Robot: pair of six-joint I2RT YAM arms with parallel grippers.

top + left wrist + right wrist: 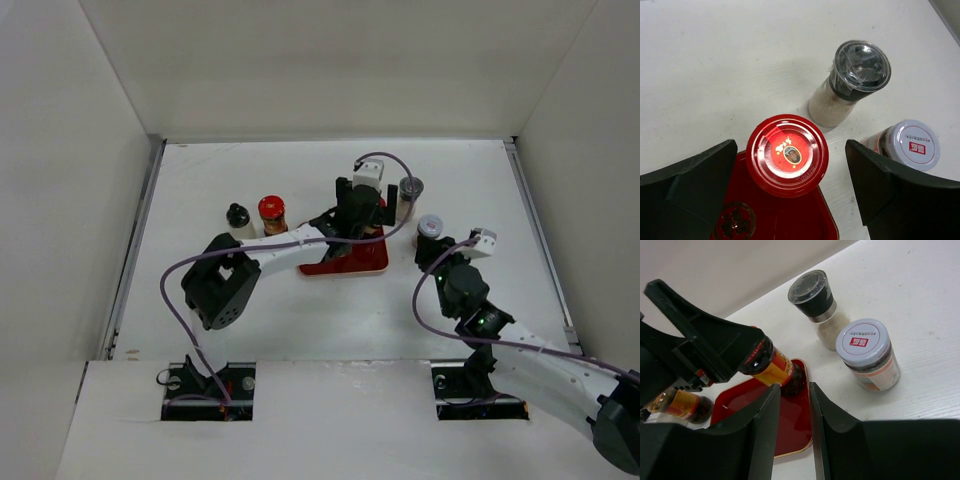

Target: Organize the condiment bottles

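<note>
Bottle (787, 155) with shiny round red cap stands at the glossy red tray (800, 222) corner, body hidden. Left fingers (690, 190) gape wide beside it, not touching. Right fingers (760, 440) barely apart, empty.

red-capped bottle (787, 155) upright on tray (790, 220) | grinder (850, 82), white-capped jar (912, 145) upright beside

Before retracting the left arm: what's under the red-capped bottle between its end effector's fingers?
The red tray: the red-capped bottle stands on it near a corner. In the left wrist view, the bottle's own cap hides its base.
</note>
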